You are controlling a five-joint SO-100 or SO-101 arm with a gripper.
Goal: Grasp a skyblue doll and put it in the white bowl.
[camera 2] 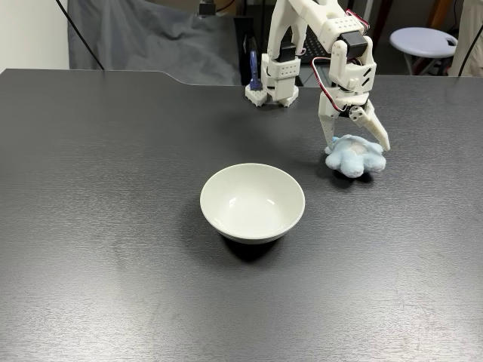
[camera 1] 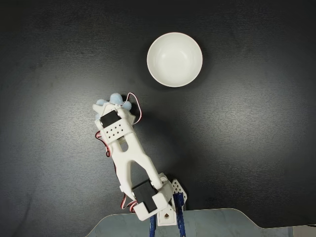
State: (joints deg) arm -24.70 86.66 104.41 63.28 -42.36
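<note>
Open white jaws straddle the fluffy lobed doll (camera 2: 355,155) on the matte dark surface (camera 2: 113,226); glossy round bowl (camera 2: 252,202) apart.

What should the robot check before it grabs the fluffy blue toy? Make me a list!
1. Claw sits right over the skyblue doll: ok.
2. Claw is open, one finger on each side of the doll: ok.
3. Fingers low enough to pinch the fluff: ok; the tips are down beside the doll.
4. Doll lies flat on the black table, nothing on it: ok.
5. White bowl is empty and upright: ok.
6. The way from doll to bowl has nothing in it: ok.
</note>
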